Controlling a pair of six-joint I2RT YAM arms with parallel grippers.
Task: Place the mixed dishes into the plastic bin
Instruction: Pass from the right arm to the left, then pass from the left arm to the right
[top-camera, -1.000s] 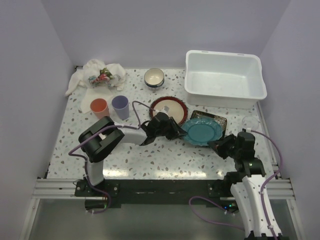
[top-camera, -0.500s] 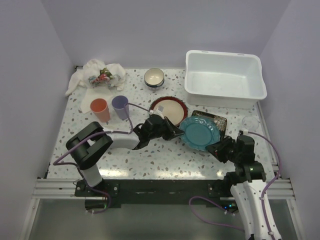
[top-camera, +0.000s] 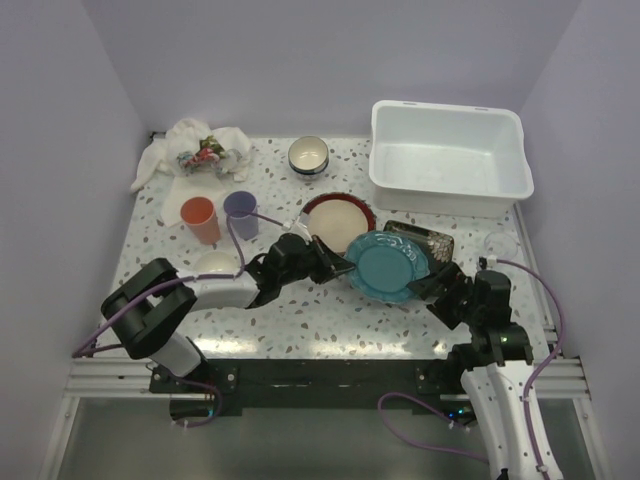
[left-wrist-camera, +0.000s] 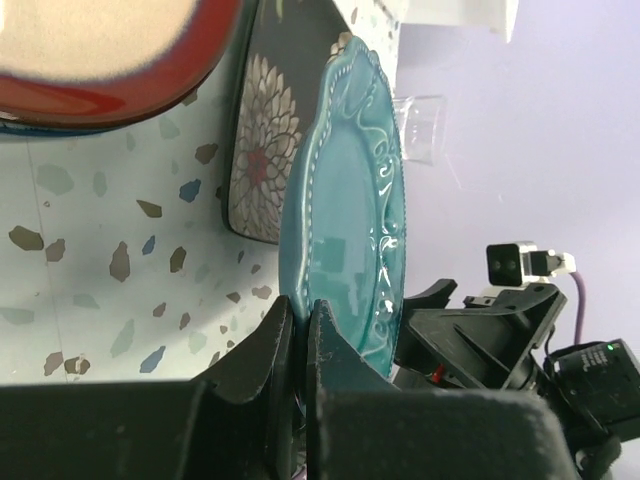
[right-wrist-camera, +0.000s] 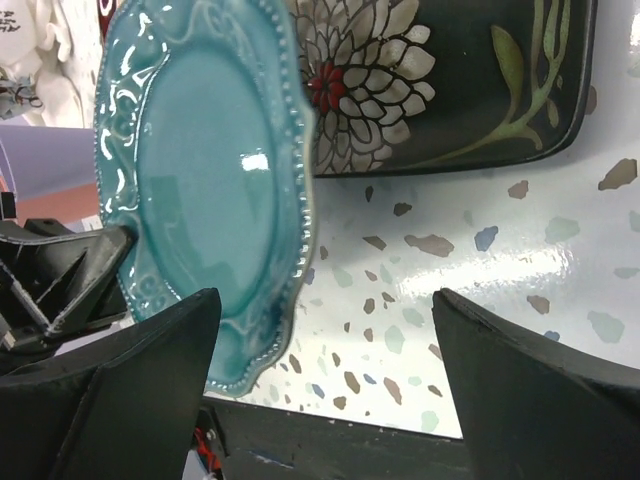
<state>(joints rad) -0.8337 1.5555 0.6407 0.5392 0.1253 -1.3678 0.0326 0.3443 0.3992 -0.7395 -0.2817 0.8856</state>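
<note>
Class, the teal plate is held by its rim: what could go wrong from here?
The left gripper pinches the teal plate by a thin bit of rim while the right gripper is open; the plate might slip or pivot. It is tilted close to the dark floral plate; a drop could chip both.

Speckled worktop (top-camera: 300, 315), white plastic bin (top-camera: 440, 195) far right, crumpled cloth (top-camera: 165, 160) far left, small bowl (top-camera: 309, 155), orange cup (top-camera: 199, 217), purple cup (top-camera: 240, 211), red-rimmed plate (top-camera: 335, 215), floral square plate (top-camera: 437, 240).
</note>
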